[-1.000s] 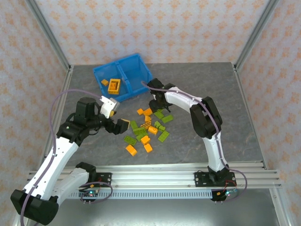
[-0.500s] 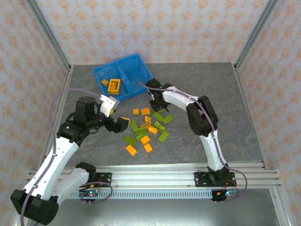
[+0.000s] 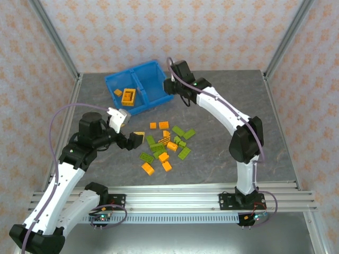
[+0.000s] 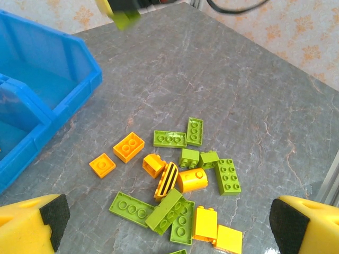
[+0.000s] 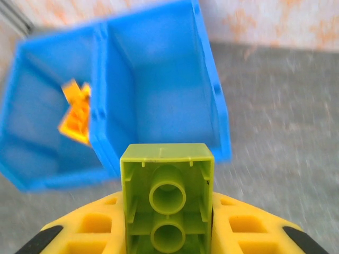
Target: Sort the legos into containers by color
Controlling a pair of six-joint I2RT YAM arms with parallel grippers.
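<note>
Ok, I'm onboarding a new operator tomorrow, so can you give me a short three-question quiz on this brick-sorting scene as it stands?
1. True or false: the right gripper is shut on a lime green plastic brick.
2. In the top view, the orange plastic pieces inside the bright blue plastic bin lie in: A) its left compartment, B) its right compartment, C) both.
3. Fill in: the left gripper, beside the loose pile of orange and green bricks, is ____.
Key: 1 true; 2 A; 3 open.
</note>
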